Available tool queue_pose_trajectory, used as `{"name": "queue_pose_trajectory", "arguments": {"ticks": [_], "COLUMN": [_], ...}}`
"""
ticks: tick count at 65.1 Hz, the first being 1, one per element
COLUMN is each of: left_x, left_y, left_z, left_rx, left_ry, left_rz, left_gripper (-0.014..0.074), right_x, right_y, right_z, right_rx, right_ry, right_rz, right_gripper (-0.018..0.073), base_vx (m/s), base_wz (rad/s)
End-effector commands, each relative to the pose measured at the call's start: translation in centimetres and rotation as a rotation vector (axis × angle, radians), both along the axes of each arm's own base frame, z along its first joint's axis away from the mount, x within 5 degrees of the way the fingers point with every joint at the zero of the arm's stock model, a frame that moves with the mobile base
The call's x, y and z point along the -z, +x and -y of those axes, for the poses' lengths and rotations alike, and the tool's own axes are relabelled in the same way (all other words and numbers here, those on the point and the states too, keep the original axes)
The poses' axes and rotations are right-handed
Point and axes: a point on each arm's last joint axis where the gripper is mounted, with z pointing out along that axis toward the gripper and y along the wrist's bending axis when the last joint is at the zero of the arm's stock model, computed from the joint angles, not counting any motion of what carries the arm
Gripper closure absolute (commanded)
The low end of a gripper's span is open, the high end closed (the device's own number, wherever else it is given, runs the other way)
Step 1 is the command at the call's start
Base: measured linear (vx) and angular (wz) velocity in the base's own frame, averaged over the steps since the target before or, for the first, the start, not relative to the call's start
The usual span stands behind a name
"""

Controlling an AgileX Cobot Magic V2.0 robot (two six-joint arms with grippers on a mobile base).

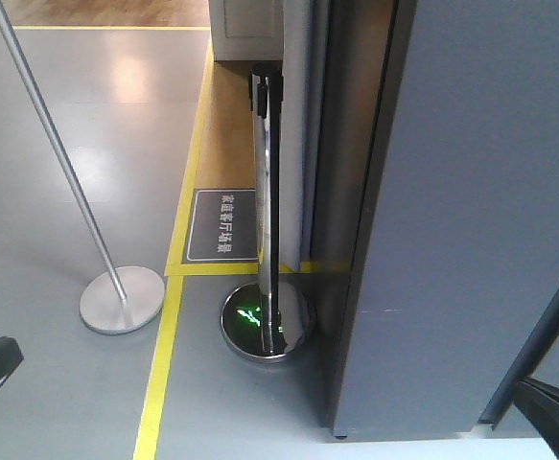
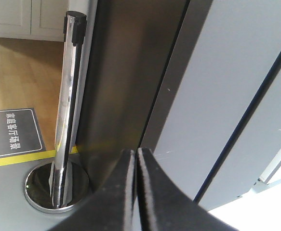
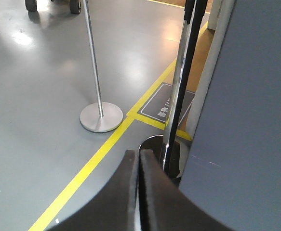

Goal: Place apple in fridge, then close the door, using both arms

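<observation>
Fridge (image 1: 452,211) seen from its grey side, apple nowhere in view.

Both the left gripper (image 2: 136,159) and the right gripper (image 3: 138,161) are pressed closed and hold nothing, hanging low beside the fridge near a chrome post (image 1: 267,211), probably because the work has not started.

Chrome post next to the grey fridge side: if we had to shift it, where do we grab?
Grip the chrome post on its slim upright shaft, about mid-height, coming from the open floor side, image-left in the front view. The grey fridge wall crowds its other side, and the domed base looks too wide for the jaws.
</observation>
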Motion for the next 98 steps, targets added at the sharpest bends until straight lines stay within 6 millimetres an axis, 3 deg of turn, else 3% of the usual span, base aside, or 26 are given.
{"name": "queue_pose_trajectory", "arguments": {"ticks": [1, 38, 52, 60, 68, 81, 98], "left_x": [-1.1, -1.1, -2.0, -2.4, -1.9, -0.5, 0.4], "left_y": [0.2, 0.3, 0.5, 0.8, 1.0, 0.8, 0.3], "left_z": [-0.1, -0.3, -0.5, -1.4, -2.2, -2.3, -3.1], "left_rx": [-0.022, -0.049, -0.108, -0.229, -0.316, -0.303, -0.365], "left_ry": [-0.051, -0.06, -0.341, -0.547, -0.6, -0.464, -0.082], "left_rz": [0.021, 0.025, 0.002, -0.008, -0.008, 0.124, 0.279], "left_gripper": [0.0604, 0.0604, 0.0604, 0.0604, 0.0604, 0.0604, 0.0604], "right_x": [-1.1, -1.1, -1.1, -1.1, -1.1, -1.0, -1.0], "right_y": [0.2, 0.2, 0.2, 0.2, 0.2, 0.2, 0.2], "right_z": [0.1, 0.1, 0.1, 0.1, 0.1, 0.1, 0.0], "right_rx": [0.024, 0.02, 0.02, 0.02, 0.02, 0.019, 0.018], "right_ry": [0.031, 0.031, 0.031, 0.031, 0.031, 0.032, 0.032], "right_rz": [0.045, 0.043, 0.043, 0.043, 0.043, 0.041, 0.041], "right_gripper": [0.0562, 0.0562, 0.0562, 0.0562, 0.0562, 0.0562, 0.0562], "base_vx": [0.0, 0.0, 0.0, 0.0, 0.0, 0.0, 0.0], "base_wz": [0.0, 0.0, 0.0, 0.0, 0.0, 0.0, 0.0]}}
